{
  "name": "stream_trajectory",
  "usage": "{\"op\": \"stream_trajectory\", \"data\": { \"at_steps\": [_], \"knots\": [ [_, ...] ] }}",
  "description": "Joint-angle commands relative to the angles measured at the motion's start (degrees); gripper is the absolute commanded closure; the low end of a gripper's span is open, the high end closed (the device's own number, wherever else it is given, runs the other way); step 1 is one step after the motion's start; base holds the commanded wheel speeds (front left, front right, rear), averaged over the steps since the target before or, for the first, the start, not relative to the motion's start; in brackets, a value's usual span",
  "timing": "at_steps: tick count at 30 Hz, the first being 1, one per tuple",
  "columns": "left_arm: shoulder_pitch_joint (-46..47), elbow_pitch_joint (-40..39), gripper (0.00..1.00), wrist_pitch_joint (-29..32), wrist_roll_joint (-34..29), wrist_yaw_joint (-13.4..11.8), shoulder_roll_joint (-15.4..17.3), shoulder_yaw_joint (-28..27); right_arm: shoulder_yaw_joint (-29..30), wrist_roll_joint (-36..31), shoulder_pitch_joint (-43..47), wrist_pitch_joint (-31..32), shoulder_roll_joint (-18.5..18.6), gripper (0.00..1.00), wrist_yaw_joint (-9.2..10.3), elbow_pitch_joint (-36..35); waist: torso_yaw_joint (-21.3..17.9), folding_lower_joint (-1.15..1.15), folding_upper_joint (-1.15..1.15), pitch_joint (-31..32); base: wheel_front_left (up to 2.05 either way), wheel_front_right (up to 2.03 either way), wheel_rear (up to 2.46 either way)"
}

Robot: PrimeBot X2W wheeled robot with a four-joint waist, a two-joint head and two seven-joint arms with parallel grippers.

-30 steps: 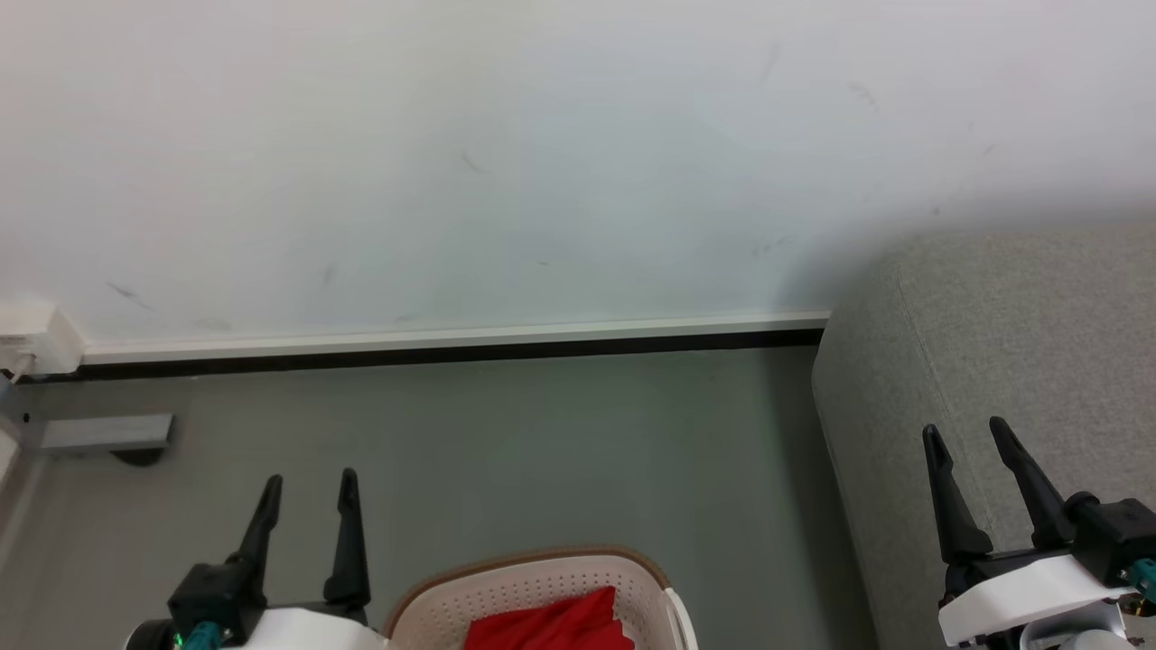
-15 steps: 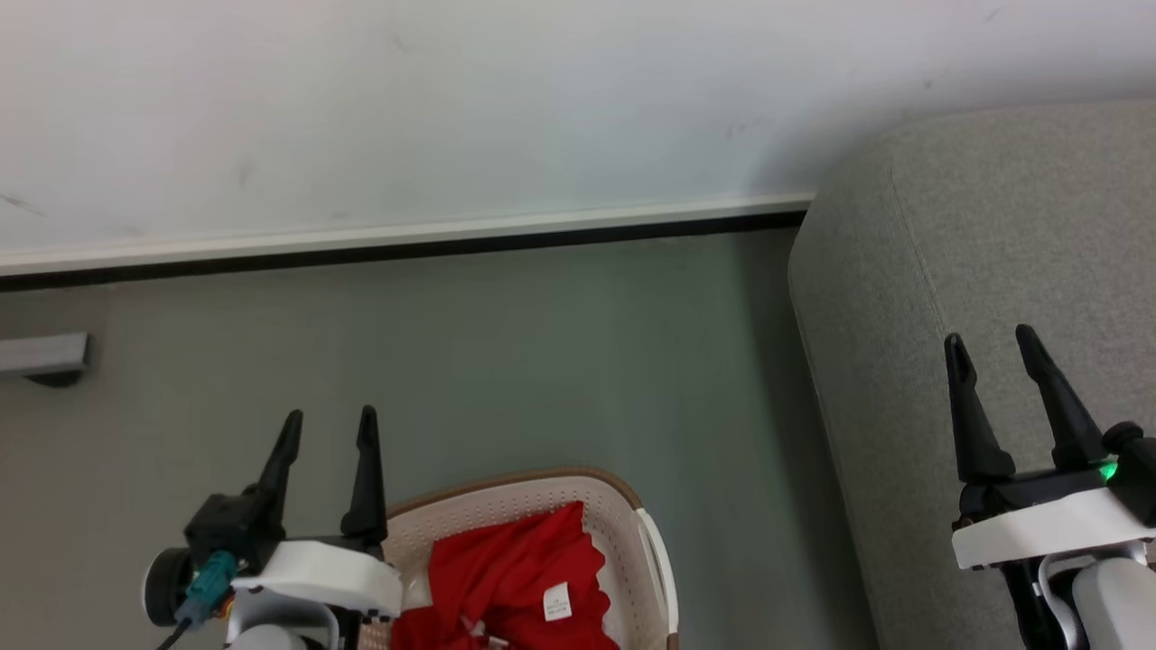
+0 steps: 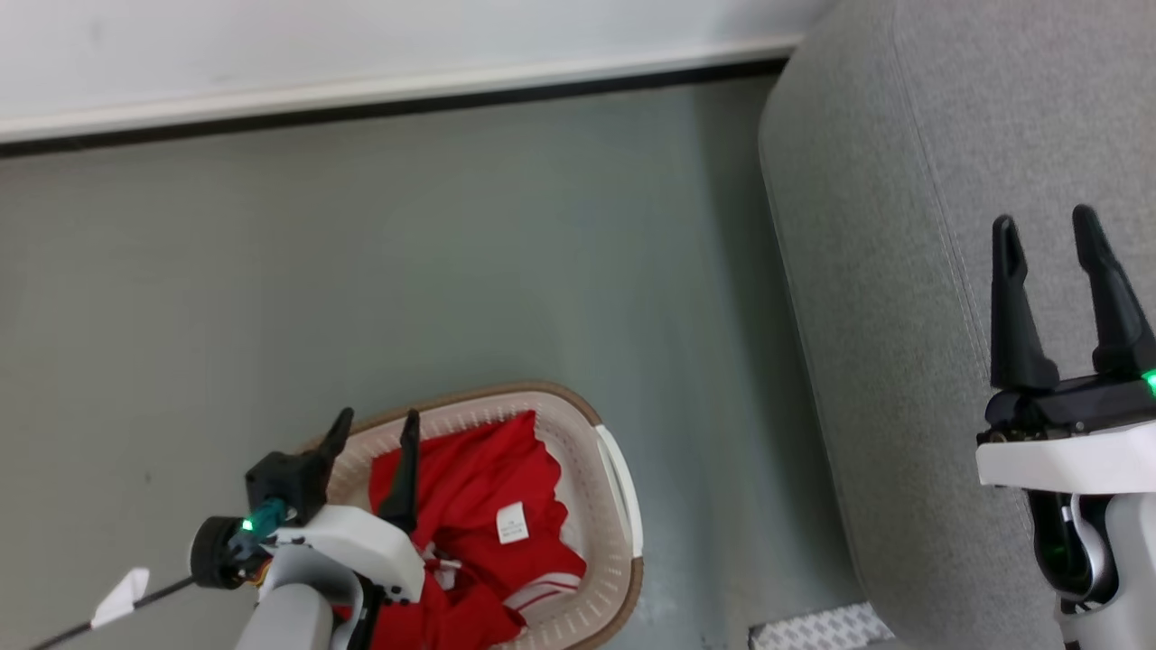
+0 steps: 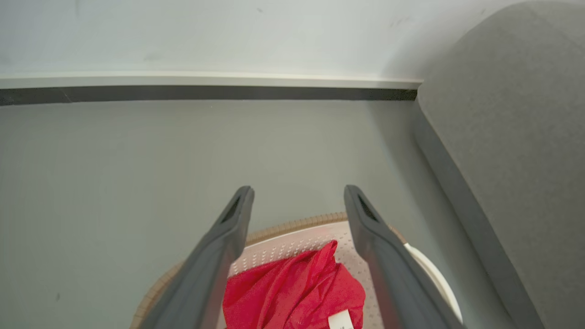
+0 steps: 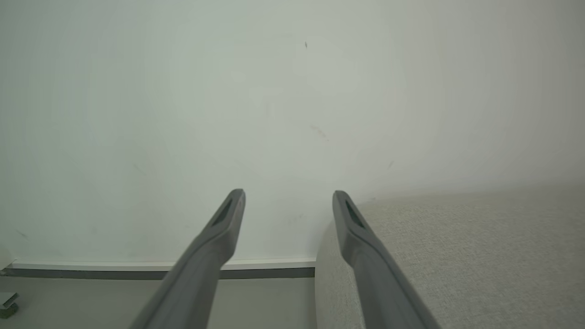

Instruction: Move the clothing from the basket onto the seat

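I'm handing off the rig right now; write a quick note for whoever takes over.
Hands: left hand open, empty, over the laundry basket; right hand open, empty, over the grey sofa seat.
Things: red clothing heaped in the basket, on the floor left of the seat.
Done: nothing grasped, none seen on the seat.
Left: grasp clothing, carry it to the seat.

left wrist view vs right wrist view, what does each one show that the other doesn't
Left wrist view: the open left hand, the basket and the red clothing in it.
Right wrist view: the open right hand and a small grey object low at the left edge.
Both: the grey seat, the wall, the skirting and the floor.
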State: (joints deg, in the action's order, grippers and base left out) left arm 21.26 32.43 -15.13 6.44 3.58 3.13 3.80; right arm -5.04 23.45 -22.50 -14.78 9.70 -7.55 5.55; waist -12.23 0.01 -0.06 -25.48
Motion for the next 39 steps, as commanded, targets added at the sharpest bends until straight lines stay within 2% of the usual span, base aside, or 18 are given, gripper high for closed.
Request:
{"op": "stream_trajectory", "data": {
  "at_steps": [1,10,19,31,39],
  "knots": [
    [1.3,1.9,0.00,0.0,-1.2,0.5,1.0,0.3,0.4,0.4,-1.0,-0.4,0.0,0.00,0.12,-0.8,-2.0,-0.01,0.00,-2.9,0.00,0.00,0.00],
    [9.1,18.4,0.00,0.7,-1.0,2.8,3.0,3.1,1.2,0.9,-3.6,-0.4,-1.4,0.00,0.12,-4.7,-5.7,-0.01,0.00,-10.1,0.00,0.00,0.00],
    [17.3,31.3,0.00,4.8,-0.2,3.6,5.3,5.2,1.7,1.4,-5.9,-0.4,-2.8,0.00,0.12,-7.1,-9.4,-0.01,0.00,-17.0,0.00,0.00,0.00],
    [26.6,38.8,0.00,9.3,-2.8,2.1,10.2,8.2,2.0,2.2,-8.5,-0.4,-4.8,0.00,0.12,-10.2,-13.3,-0.01,0.00,-25.6,0.00,0.00,0.00],
    [30.0,40.6,0.00,13.6,-4.1,2.0,9.0,10.8,2.3,1.8,-8.6,-0.4,-5.6,0.00,0.12,-10.5,-13.7,-0.01,0.00,-27.8,0.00,0.00,0.00]
  ]
}}
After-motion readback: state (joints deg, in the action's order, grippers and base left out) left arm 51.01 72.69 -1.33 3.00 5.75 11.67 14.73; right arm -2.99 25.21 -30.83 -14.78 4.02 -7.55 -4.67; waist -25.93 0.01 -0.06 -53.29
